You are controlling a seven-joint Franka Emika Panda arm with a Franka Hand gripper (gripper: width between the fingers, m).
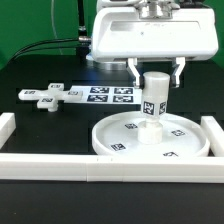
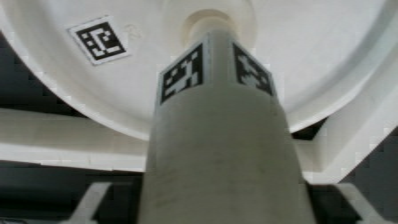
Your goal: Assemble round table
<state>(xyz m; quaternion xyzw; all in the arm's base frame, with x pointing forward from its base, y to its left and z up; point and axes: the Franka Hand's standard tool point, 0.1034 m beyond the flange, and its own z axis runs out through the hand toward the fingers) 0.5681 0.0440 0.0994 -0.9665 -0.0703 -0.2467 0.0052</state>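
Post [image 1: 155, 100] upright at centre of disc [image 1: 105, 146], claw [image 1: 156, 82] gripping its top; step: seating post; next: straight screw-down, then cross-shaped piece [image 1: 45, 97] left of disc in the exterior view.

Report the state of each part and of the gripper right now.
round disc: flat on the table, rim up.
post: upright at the round disc's centre.
cross-shaped piece: lying loose, apart from the round disc.
gripper: closed on the post's top.
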